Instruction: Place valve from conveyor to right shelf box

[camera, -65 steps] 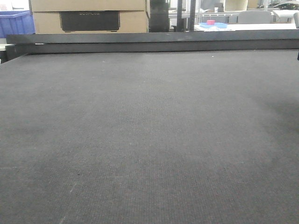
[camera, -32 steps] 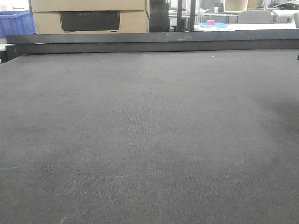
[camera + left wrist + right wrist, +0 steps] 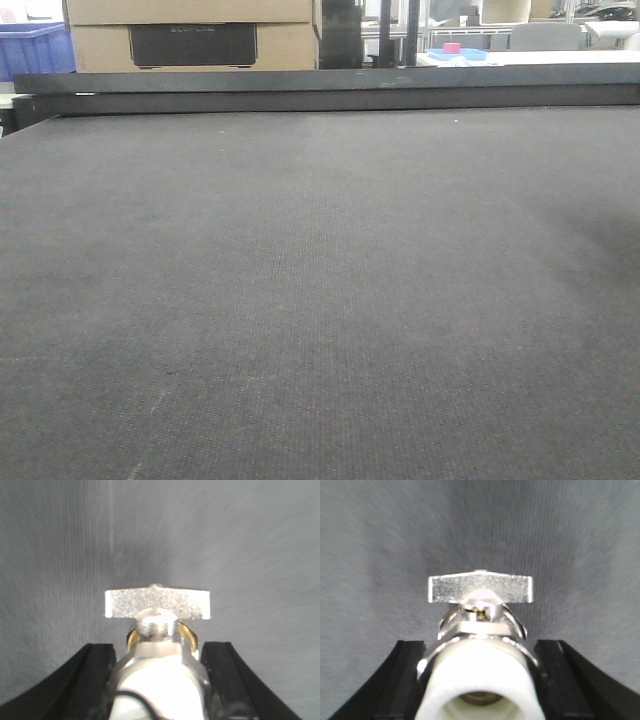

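Note:
In the left wrist view my left gripper (image 3: 159, 672) is shut on a silver valve (image 3: 157, 630) with a flat grey handle and a white end, held over the dark grey conveyor belt (image 3: 60, 545). In the right wrist view my right gripper (image 3: 479, 677) is shut on a second silver valve (image 3: 480, 625) with a white open end, also over the belt (image 3: 375, 540). Black fingers (image 3: 402, 680) flank each valve body. The front view shows the wide dark conveyor (image 3: 320, 290) and its black rail (image 3: 330, 90). No gripper, valve or shelf box shows there.
Behind the rail stand a cardboard box (image 3: 190, 35) with a black panel, a blue crate (image 3: 30, 48) at the far left, and a white table with a blue and pink item (image 3: 455, 50) at the back right.
A dark edge at the far right of the front view has gone out of frame; the belt otherwise looks the same.

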Controlling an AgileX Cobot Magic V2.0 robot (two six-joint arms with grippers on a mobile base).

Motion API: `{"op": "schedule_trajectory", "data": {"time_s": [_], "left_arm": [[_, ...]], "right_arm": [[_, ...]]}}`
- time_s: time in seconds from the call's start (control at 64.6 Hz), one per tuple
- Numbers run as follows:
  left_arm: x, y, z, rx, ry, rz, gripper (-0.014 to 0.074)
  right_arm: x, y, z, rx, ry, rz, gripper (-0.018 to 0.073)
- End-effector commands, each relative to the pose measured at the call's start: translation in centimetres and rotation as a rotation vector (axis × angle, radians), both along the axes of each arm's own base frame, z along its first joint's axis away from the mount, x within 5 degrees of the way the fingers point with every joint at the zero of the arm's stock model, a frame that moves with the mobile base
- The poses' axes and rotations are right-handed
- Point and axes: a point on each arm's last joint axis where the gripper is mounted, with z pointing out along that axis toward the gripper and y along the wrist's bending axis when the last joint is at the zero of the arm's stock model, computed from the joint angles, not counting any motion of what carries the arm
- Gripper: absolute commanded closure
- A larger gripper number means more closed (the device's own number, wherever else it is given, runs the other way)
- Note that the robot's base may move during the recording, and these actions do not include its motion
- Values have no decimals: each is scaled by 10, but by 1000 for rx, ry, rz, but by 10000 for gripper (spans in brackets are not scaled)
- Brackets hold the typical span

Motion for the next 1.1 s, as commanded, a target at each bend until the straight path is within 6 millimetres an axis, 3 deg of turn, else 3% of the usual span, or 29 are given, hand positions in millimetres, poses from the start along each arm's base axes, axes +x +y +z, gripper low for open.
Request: {"op": "schedule_trajectory", "data": {"time_s": [0.0, 0.201, 0.356, 0.588, 0.82, 1.083], "left_arm": [[-11, -8, 28, -22, -126, -13, 707], [-44, -24, 70, -93, -390, -38, 707], [-73, -25, 81, -131, -517, -31, 707], [-118, -19, 74, -133, -725, -3, 707], [-157, -16, 58, -136, -755, -6, 707], [-178, -15, 69, -143, -853, -8, 707]], "right_arm": [[-7, -2, 24, 7, -131, 0, 727], [-27, -4, 47, 28, -319, -10, 727], [-49, -6, 48, 34, -396, -16, 727], [-84, -10, 48, 48, -571, -28, 727], [-121, -14, 47, 58, -671, -31, 727], [-136, -16, 58, 66, -740, -31, 727]]}}
